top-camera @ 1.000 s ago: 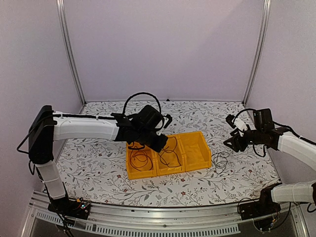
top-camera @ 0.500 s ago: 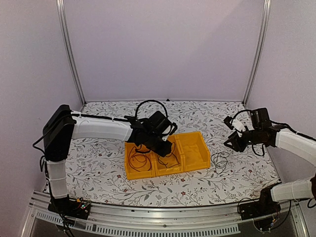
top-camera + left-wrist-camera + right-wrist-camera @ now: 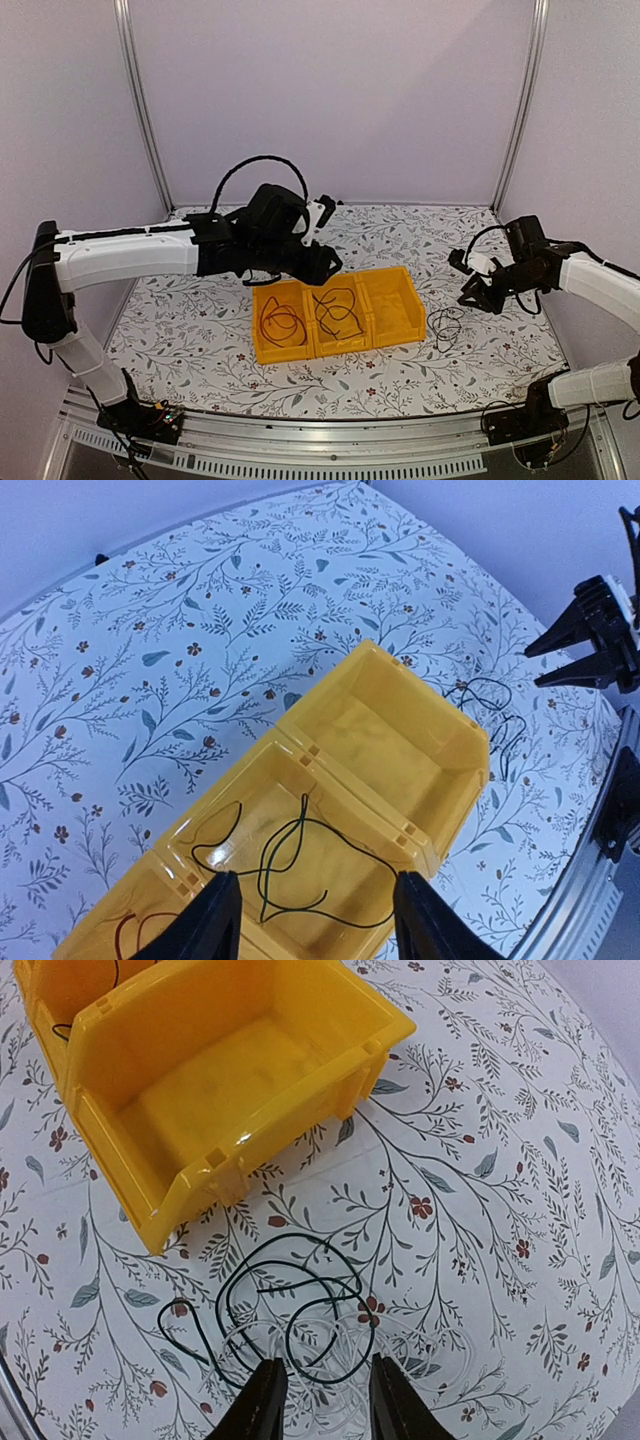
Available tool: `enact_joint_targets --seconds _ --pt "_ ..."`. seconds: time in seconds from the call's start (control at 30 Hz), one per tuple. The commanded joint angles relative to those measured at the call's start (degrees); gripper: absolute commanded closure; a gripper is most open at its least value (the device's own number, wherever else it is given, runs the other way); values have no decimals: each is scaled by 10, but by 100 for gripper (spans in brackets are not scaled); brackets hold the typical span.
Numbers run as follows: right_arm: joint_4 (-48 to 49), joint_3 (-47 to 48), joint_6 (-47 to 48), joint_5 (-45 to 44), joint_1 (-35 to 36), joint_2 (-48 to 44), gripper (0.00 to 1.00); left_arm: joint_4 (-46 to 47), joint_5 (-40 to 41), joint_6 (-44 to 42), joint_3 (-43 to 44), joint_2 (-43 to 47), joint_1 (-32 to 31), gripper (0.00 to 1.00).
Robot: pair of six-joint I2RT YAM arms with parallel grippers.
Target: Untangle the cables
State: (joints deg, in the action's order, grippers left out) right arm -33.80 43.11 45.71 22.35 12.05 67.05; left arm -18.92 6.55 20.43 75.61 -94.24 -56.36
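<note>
A yellow three-compartment bin [image 3: 385, 341] sits mid-table. Its left compartment holds a reddish cable [image 3: 283, 322]. In the middle compartment lies a dark green-black cable [image 3: 337, 312] [image 3: 290, 855]. My left gripper [image 3: 325, 265] [image 3: 315, 920] hovers above that compartment, open and holding nothing. On the table right of the bin, a black cable [image 3: 290, 1305] and a white cable [image 3: 420, 1355] lie tangled together [image 3: 445, 327]. My right gripper [image 3: 472, 297] [image 3: 325, 1400] hangs just above this tangle, its jaws open by a narrow gap with nothing between them.
The bin's right compartment [image 3: 215, 1070] [image 3: 400, 745] holds nothing. The tablecloth has a floral print. Aluminium posts [image 3: 140, 110] stand at the back corners, with walls close on both sides. The right gripper [image 3: 590, 645] shows at the edge of the left wrist view.
My left gripper rose out of the middle compartment and opened, leaving the green-black cable in the bin. My right gripper's jaws narrowed as it shifted slightly over the tangle.
</note>
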Motion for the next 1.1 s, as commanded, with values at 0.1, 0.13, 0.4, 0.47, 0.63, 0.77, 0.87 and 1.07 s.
enact_joint_targets --seconds 0.1,0.13,0.4,0.47,0.63,0.77,0.87,1.07 --pt "-22 16 14 -29 36 48 71 86 11 41 -81 56 -13 48" --pt "-22 13 14 -34 47 52 67 89 11 43 -87 59 -12 48" --pt "-39 10 13 -21 90 57 55 93 11 48 -95 67 -14 49" --pt "-33 9 11 -33 91 59 54 97 9 51 -98 68 -15 49" --pt "-41 11 13 -42 93 78 53 106 0 54 -100 67 -14 49" --pt "-38 9 17 -44 93 99 54 111 -4 56 -100 66 -15 49" --pt "-24 11 10 -47 93 113 58 113 -7 58 -100 66 -15 49" --pt "-25 27 3 -33 94 133 70 115 -8 60 -102 66 -15 49"
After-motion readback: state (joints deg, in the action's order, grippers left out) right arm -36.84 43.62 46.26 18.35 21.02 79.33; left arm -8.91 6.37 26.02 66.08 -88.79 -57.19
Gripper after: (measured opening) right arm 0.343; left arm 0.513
